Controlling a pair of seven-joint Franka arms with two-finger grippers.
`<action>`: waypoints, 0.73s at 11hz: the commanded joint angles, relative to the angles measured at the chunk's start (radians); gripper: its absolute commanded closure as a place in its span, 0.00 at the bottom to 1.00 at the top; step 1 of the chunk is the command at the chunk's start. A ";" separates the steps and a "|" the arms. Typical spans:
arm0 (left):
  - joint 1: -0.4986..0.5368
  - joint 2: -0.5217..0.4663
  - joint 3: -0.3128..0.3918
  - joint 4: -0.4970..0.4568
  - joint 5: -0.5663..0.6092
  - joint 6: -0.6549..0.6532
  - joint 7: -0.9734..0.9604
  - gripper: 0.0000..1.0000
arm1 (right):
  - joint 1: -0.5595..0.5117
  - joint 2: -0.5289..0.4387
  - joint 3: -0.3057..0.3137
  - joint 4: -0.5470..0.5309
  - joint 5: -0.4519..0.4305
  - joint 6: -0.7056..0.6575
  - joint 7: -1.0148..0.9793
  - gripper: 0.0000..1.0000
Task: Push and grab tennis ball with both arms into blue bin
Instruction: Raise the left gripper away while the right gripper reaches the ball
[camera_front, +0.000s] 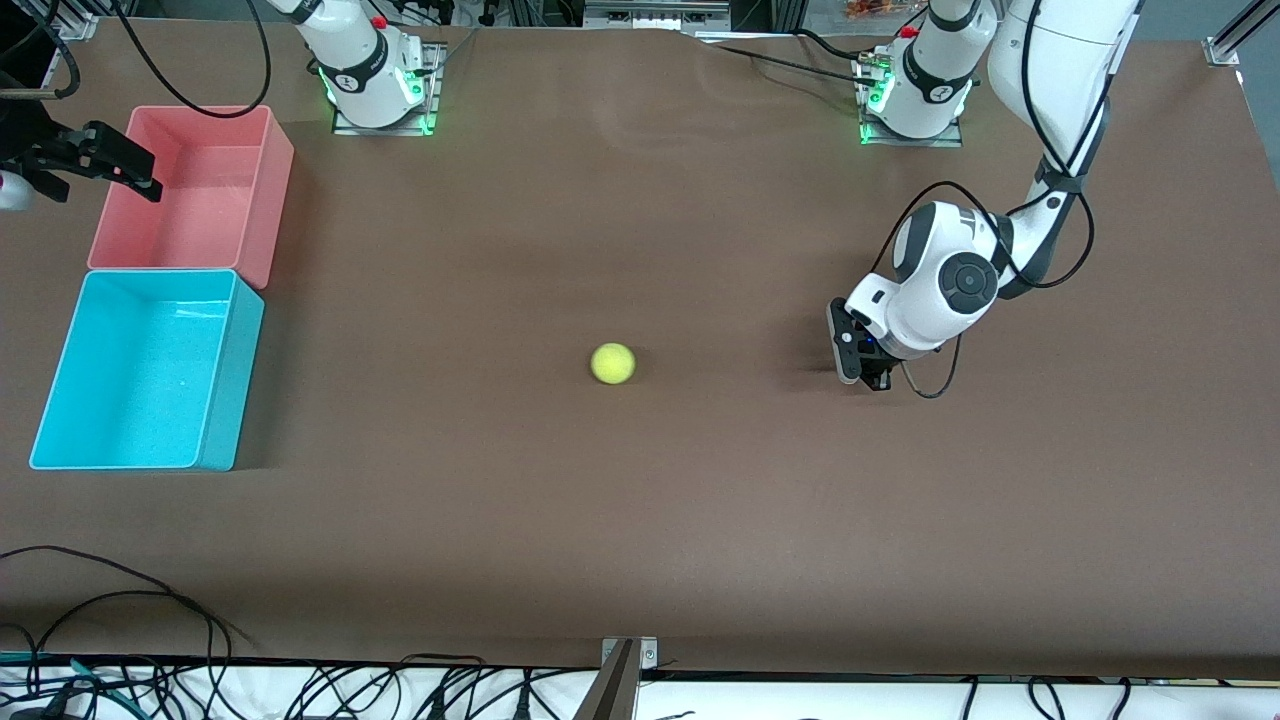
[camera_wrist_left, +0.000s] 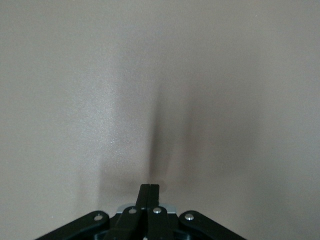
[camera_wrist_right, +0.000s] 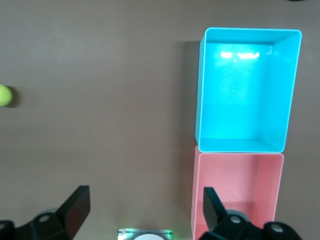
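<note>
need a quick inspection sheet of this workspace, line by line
surface: brown table, bare apart from the items listed.
job's things: tennis ball mid-table; blue bin empty, toward the right arm's end.
clutter: pink bin touching the blue bin, farther from the camera.
grippers: left gripper shut, low at the table well away from the ball; right gripper open, above the pink bin's edge.
cables: black cables at the table's near edge.
surroundings: lab gear beyond the table's far edge.

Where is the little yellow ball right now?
In the front view the tennis ball lies on the bare brown table near its middle, between the blue bin and the left end effector, touching neither.
</note>
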 joint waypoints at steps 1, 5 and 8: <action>-0.004 0.002 0.001 0.014 -0.026 -0.004 0.008 1.00 | -0.007 -0.007 0.005 -0.008 -0.010 0.004 0.007 0.00; -0.004 0.002 0.001 0.014 -0.024 -0.004 0.008 1.00 | -0.004 0.003 0.006 -0.008 -0.006 0.003 0.009 0.00; -0.004 0.002 0.001 0.014 -0.024 -0.004 0.008 1.00 | -0.001 0.004 0.012 -0.010 -0.006 0.003 0.005 0.00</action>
